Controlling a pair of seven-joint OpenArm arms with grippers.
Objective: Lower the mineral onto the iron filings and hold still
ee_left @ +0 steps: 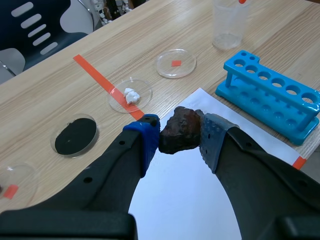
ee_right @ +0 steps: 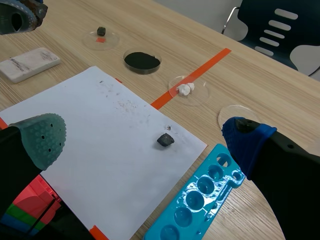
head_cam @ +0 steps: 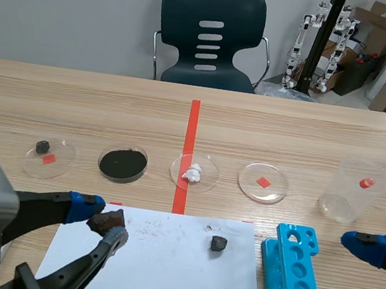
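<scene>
- Gripping the reddish-brown mineral (ee_left: 180, 136) between both pads (ee_left: 147, 136), the left gripper (ee_left: 179, 139) is closed on it, its fingers apart only by the stone's width.
- Held so, the mineral hangs over the far left corner of the white paper (head_cam: 161, 269) — apart from the dish of iron filings (head_cam: 123, 163) beyond that edge.
- Beside the blue test-tube rack (head_cam: 296, 281), the right gripper (ee_right: 145, 140) is wide open — nothing in it.

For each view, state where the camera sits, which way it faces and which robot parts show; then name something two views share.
Scene view: between the arms, facing across the wooden table toward the dark chair; both arms low.
Left wrist view: behind the left gripper, shut on the rough brown rock.
Right wrist view: behind the open right gripper, over the white paper sheet.
Shared: round dish of black powder.
</scene>
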